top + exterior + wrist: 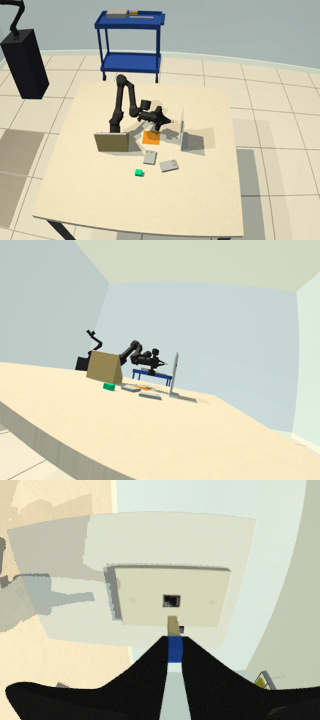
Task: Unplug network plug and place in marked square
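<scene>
currently the gripper [175,652] is pinching the plug [174,638], fingers narrow around its blue body. in the wrist view the plug is sitting just clear of the dark socket [171,600] on the panel [182,129], so unlocking and pull-out are looking done. remaining: carrying it to the orange square [151,137] on the surface [144,196], releasing, and backing the arm away.
</scene>
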Available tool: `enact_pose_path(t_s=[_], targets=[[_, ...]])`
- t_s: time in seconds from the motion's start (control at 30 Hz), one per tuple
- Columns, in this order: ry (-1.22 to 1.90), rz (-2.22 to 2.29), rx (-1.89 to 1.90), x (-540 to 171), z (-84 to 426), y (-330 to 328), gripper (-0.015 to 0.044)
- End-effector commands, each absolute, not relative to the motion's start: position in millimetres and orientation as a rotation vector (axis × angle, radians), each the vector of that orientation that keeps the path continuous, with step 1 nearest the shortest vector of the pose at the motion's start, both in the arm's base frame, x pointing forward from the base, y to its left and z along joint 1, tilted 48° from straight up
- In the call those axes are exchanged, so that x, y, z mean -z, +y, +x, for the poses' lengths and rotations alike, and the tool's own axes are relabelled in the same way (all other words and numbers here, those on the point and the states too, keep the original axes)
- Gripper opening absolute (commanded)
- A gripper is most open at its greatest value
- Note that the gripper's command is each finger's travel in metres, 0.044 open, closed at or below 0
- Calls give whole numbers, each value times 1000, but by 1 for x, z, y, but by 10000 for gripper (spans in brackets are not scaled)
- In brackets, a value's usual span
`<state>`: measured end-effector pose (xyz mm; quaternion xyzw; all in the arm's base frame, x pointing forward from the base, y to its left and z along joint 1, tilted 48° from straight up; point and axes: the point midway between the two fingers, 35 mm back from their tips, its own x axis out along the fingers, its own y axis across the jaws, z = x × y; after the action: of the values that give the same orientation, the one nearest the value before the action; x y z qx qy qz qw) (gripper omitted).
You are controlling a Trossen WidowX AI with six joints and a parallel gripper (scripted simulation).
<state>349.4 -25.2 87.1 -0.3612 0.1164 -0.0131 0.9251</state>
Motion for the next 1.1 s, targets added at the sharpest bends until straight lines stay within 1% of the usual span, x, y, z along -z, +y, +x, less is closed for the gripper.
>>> enact_pose_path(t_s=[0.0,0.4,1.07], targets=[[247,-740,20,-85,345,-24,0],[239,-741,24,-89,344,-26,0],[248,-743,20,-116,331,-71,0]])
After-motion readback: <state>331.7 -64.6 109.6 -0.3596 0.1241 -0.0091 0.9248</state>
